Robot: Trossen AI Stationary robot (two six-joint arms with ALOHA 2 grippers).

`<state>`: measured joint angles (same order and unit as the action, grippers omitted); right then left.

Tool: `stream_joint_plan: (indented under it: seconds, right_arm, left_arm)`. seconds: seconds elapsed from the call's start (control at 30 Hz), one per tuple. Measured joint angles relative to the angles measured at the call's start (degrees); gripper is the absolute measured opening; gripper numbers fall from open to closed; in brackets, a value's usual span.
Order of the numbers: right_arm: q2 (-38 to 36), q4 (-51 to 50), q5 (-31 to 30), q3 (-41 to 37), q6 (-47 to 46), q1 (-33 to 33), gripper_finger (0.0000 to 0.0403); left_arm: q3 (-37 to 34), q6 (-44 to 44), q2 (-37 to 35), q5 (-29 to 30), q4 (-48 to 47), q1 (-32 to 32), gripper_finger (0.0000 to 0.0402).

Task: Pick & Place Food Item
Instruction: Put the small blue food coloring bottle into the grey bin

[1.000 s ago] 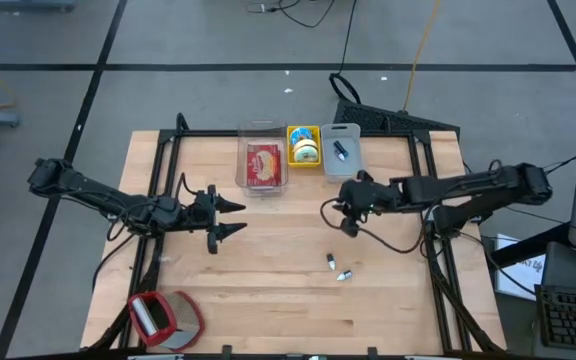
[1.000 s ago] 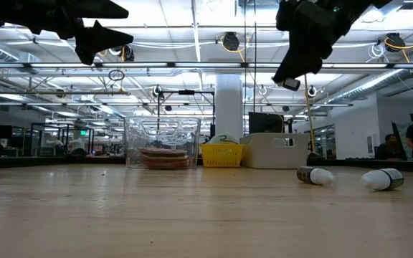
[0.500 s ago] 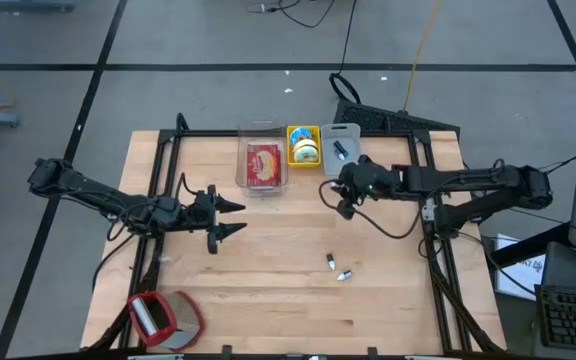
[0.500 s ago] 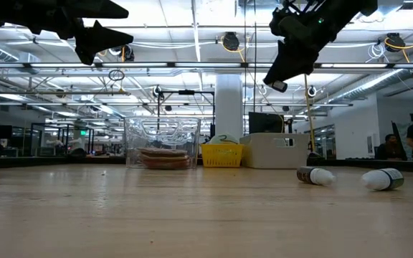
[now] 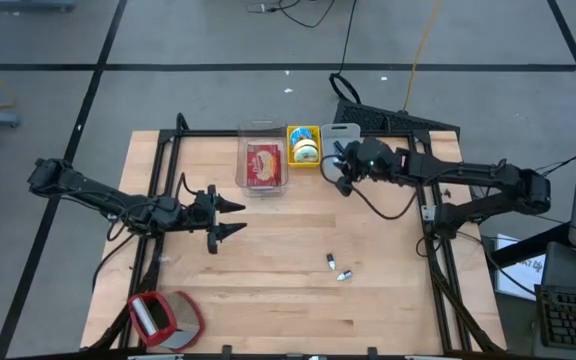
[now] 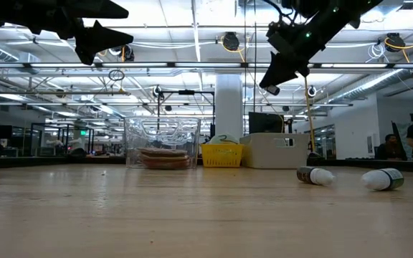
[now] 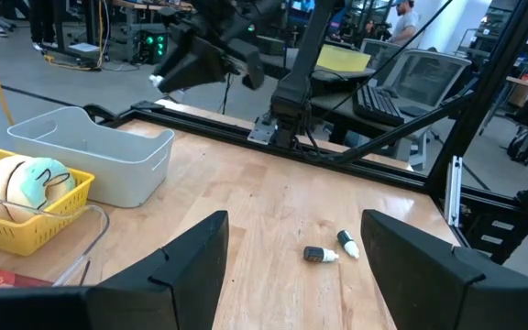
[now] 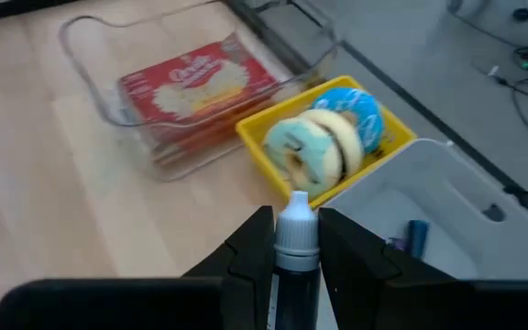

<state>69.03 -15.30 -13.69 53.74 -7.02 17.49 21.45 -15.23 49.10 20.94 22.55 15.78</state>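
Note:
My right gripper (image 5: pixel 341 181) hangs high over the table's far side, beside the white bin (image 8: pixel 447 206), shut on a small dark bottle with a white cap (image 8: pixel 295 240). The yellow basket (image 8: pixel 374 151) with donuts and the clear container (image 8: pixel 90 55) with a red packet stand left of the bin. Two more small bottles (image 5: pixel 330 261) (image 5: pixel 345 274) lie on their sides on the wood. My left gripper (image 5: pixel 234 218) hovers open over the table's left middle, holding nothing. My right gripper pinches the bottle's dark body (image 8: pixel 294 275) between its two fingers, with the bottle lying along them. The white cap (image 8: pixel 296 220) sticks out past the fingertips. The fingers slant down toward the table's far left. The bottle is lifted clear of the table.
A small blue item (image 8: pixel 415 234) lies in the white bin. A red and white object (image 5: pixel 163 318) sits at the near left corner. Black frame rails (image 5: pixel 158 200) run along both table sides. Bare wood lies between the containers and the loose bottles.
My right gripper has swung with the bottle toward the table's far edge and a little left, from over the table's middle right to beside the white bin, still shut and high.

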Motion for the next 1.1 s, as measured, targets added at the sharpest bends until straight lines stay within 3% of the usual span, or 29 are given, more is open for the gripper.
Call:
stream_joint_plan:
  seconds: [0.27,0.8,1.1]
  right_arm:
    - [0.00,5.02,0.02,-2.49,3.56,5.28,0.0070]
    - [0.00,47.55,0.31,-25.21,5.76,15.95,0.0070]
    - [1.67,61.39,0.31,-32.35,4.78,16.84,0.0070]
  left_arm:
    - [0.00,-0.01,0.00,0.00,0.00,0.00,0.0253]
    - [0.00,-0.01,0.00,0.01,0.00,0.00,0.0253]
    - [0.00,-0.01,0.00,0.01,0.00,0.01,0.0253]
